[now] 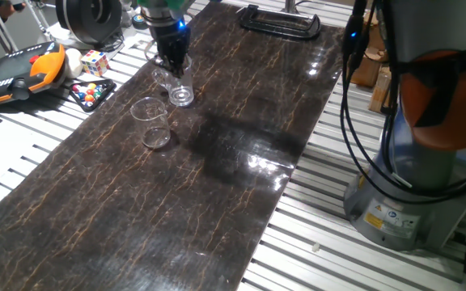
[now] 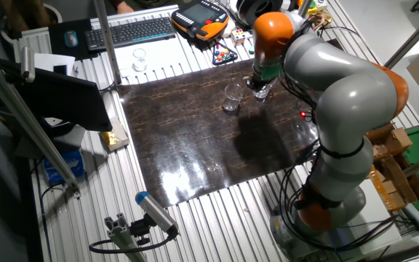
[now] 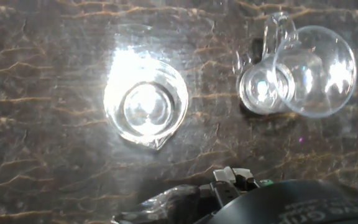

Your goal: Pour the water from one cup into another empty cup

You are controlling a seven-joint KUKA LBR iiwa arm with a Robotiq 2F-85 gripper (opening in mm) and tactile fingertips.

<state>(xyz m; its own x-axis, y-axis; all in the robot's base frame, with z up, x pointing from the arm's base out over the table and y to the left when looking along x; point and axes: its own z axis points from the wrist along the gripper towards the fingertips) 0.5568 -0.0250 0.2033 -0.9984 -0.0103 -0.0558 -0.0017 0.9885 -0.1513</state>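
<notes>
The straight-sided tumbler stands upright on the dark mat, and the hand view sees it at a slant. Any water in it is lost in glare. My gripper hangs well above its rim with the fingers shut, holding nothing. The empty wide-rimmed tapered cup stands upright a short way beside the tumbler, not touching it. In the hand view the dark hand housing and the shut fingertips show at the bottom edge.
The dark marbled mat covers the slatted table. At the far left lie an orange teach pendant, a Rubik's cube and coloured balls. A black clamp lies at the mat's far end. The robot base stands to the right.
</notes>
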